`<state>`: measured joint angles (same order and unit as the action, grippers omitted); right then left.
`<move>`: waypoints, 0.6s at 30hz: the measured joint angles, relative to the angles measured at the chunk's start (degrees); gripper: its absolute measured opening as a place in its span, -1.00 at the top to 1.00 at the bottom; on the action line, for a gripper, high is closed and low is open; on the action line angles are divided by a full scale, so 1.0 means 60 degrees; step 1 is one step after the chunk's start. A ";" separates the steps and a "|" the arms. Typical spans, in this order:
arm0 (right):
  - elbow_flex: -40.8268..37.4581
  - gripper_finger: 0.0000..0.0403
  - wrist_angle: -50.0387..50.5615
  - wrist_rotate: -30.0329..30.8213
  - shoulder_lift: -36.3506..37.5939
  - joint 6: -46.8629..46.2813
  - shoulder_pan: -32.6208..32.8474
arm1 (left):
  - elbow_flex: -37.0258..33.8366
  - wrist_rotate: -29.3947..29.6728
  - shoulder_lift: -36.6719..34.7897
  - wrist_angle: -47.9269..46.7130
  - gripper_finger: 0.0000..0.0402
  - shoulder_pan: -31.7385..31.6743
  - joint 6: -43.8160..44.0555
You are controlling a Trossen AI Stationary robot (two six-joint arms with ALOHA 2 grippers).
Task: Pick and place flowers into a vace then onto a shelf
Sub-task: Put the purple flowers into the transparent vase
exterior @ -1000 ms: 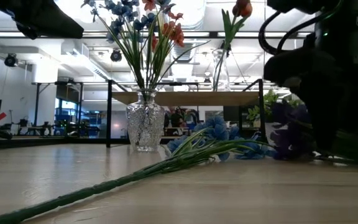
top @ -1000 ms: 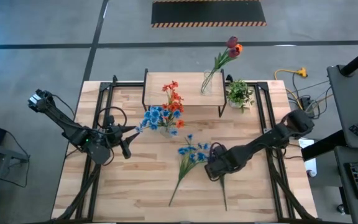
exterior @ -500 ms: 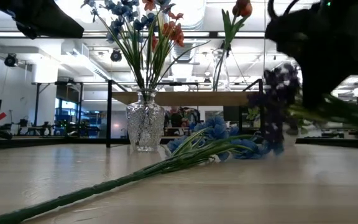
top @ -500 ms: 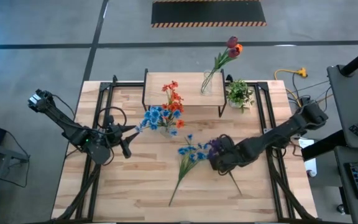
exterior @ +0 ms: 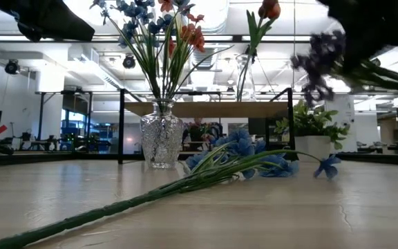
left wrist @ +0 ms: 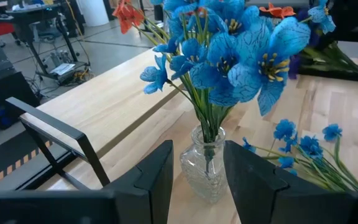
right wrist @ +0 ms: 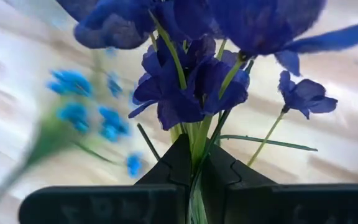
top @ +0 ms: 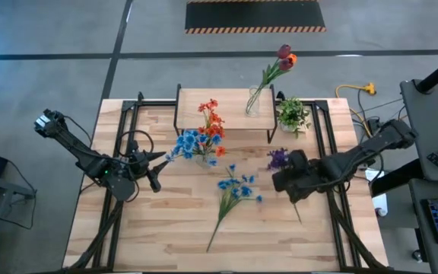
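Wood table [top: 166, 228] over grey floor, centre frame.
I see R gripper [top: 289, 176] clenched on purple flower [top: 277, 158], mid-right; L gripper [top: 155, 169] part-open, empty.

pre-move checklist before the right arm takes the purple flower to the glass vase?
1. Grip: right gripper jaws shut on the purple flower stem. ok.
2. Lift: purple flower is off the table in the low view. ok.
3. Vase: upright on the table, in front of the shelf. ok.
4. Room in the vase: blue and orange flowers already fill it; space at the neck cannot tell.
5. Left gripper: sits close beside the vase, may crowd the approach. not ok.
6. Blue flower: lies flat on the table, apart from the gripper. ok.
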<state>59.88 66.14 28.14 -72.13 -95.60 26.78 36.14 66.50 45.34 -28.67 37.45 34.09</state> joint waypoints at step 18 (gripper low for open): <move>0.3378 0.96 -0.2233 0.4699 0.0151 0.6747 -0.0007 | 0.0000 0.0665 0.0000 0.0200 0.38 0.0000 0.0006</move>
<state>80.15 52.74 56.33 -71.22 -55.12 26.74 36.14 70.49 45.34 -27.46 37.45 34.13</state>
